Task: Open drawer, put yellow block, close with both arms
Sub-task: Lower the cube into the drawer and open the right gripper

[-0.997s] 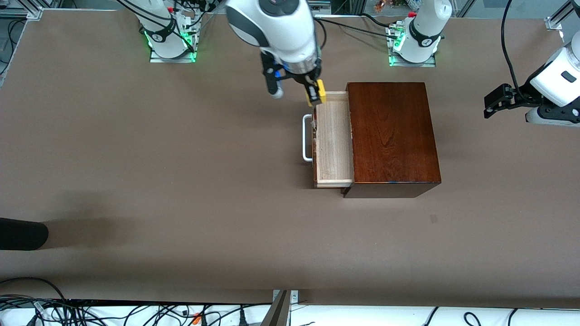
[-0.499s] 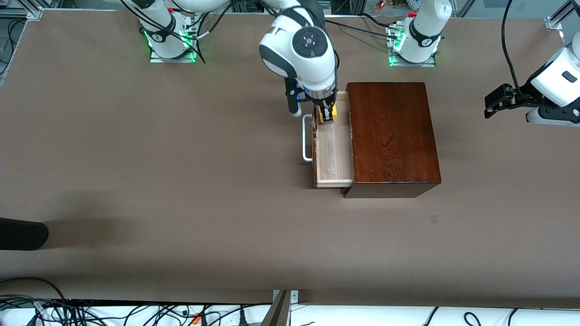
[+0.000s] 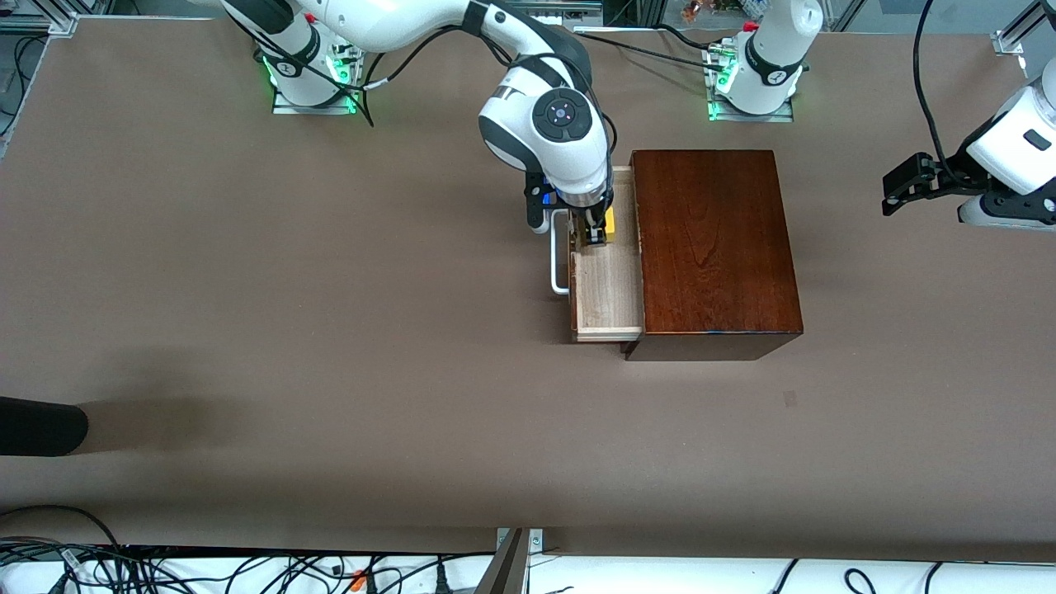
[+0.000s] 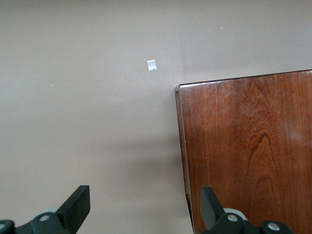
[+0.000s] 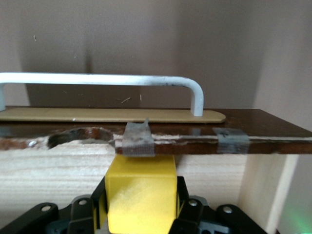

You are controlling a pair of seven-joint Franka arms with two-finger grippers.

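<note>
Placing step: right hand (image 3: 596, 233) grasps the yellow block (image 5: 141, 192) low inside the open drawer (image 3: 609, 289); next it must release. Left hand (image 4: 144, 209), released, waits beside the box (image 3: 714, 247).

Even, bright light falls from overhead on my table (image 3: 247, 289), flat and without glare. The wooden box (image 3: 714, 247) casts only a thin dark band along its side nearest the front camera, and a soft shadow lies under my right arm (image 3: 561, 132) beside the box. The box top shows a faint sheen — grain stays crisp. Green lamps glow at my bases (image 3: 313, 82). From my right wrist, the yellow block (image 5: 141, 192) is slightly soft, close to the lens — the white handle (image 5: 102, 80) looks sharper. My left wrist view is clear, with pale shadow beside the box (image 4: 248, 151).
</note>
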